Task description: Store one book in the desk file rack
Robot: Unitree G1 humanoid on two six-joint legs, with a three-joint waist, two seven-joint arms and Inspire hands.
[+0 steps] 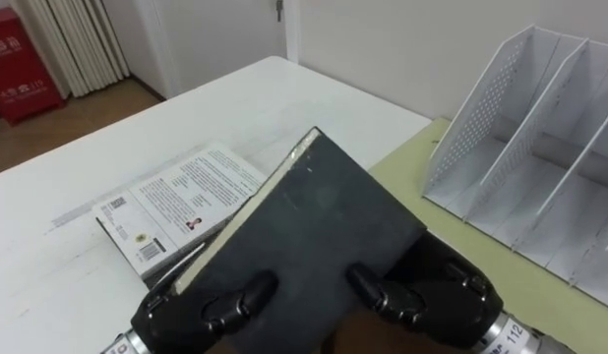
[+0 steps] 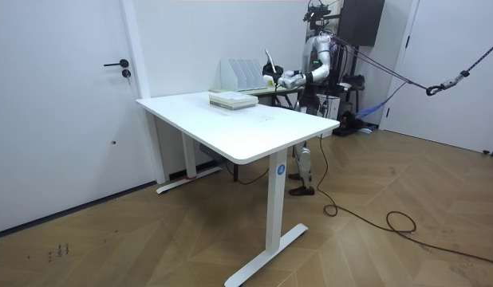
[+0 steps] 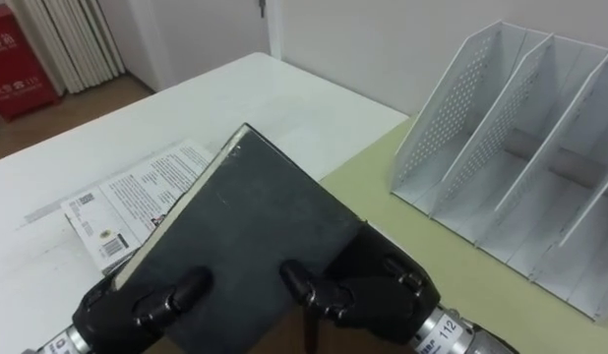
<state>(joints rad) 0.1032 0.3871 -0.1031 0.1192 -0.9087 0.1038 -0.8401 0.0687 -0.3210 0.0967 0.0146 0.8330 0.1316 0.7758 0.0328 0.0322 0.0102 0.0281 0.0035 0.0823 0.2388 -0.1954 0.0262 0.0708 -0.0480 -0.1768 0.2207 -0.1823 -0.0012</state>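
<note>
The dark book (image 1: 304, 221), plain matt cover uppermost and pale page edges along its left side, is held tilted with one corner pointing away. The left hand (image 1: 201, 310) and right hand (image 1: 432, 300) are curled over its near edge. The white file rack (image 1: 540, 128), with a perforated side and slanted dividers, stands upright to the right, apart from that book. A white-covered book (image 1: 176, 202) lies flat beneath its left edge, possibly atop another.

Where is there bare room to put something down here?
The white table is bare beyond the stacked books, to its far edge. The green surface before the file rack is bare too. Crowded nearest the robot: left hand and right hand grip the dark book.
</note>
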